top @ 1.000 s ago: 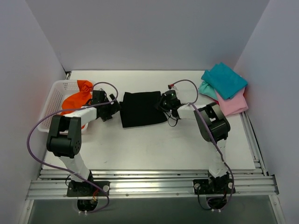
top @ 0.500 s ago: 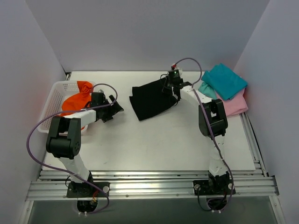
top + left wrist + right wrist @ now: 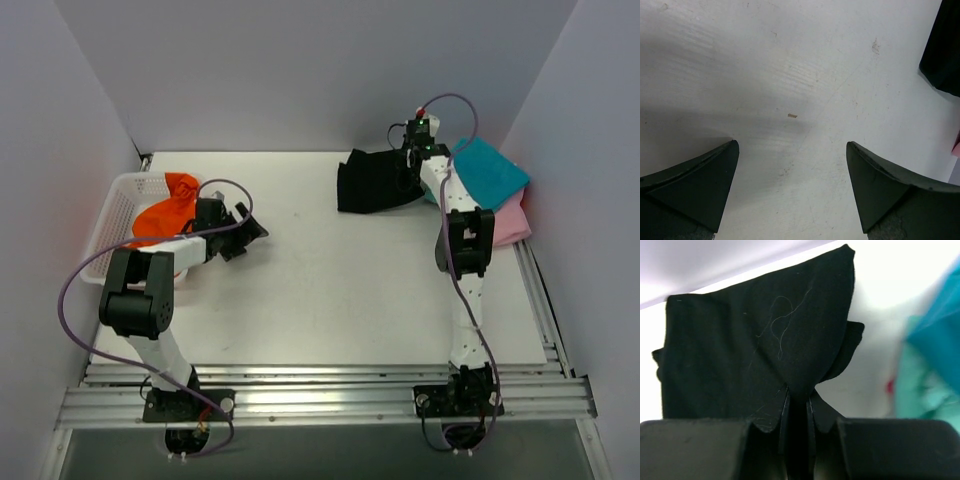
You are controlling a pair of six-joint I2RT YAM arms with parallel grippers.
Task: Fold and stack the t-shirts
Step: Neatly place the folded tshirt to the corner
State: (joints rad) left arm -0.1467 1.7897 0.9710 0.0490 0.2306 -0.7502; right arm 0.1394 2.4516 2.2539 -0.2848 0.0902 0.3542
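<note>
**Carrying the folded black shirt to the stack**

My right end effector (image 3: 799, 400) is pressed together on a fold of the black t-shirt (image 3: 372, 183). In the right wrist view the cloth fans out from between the fingers. The arm reaches to the far right of the counter (image 3: 320, 300), with the shirt just left of the stack. There the teal t-shirt (image 3: 482, 170) lies on top and the pink t-shirt (image 3: 503, 222) under it. From above I cannot tell whether the black shirt's lower edge touches the counter.

I read this step as the placement. To do it well, I want the bundle high enough that its free edge clears the teal top layer. I would bring it squarely over the stack, lower it flat, and only then let go, so the folds do not spring apart. The pinch sits at one edge, so the hanging side may flop or drag the teal shirt askew. A slow approach from the left should limit that.

My left end effector (image 3: 791, 147) hangs spread over bare counter and grips nothing.

The only container is the white mesh basket (image 3: 118, 195) at the far left. The orange t-shirt (image 3: 165, 212) lies crumpled in it and spills over the right rim. I see nothing else in it, though the left arm covers part of it.
</note>
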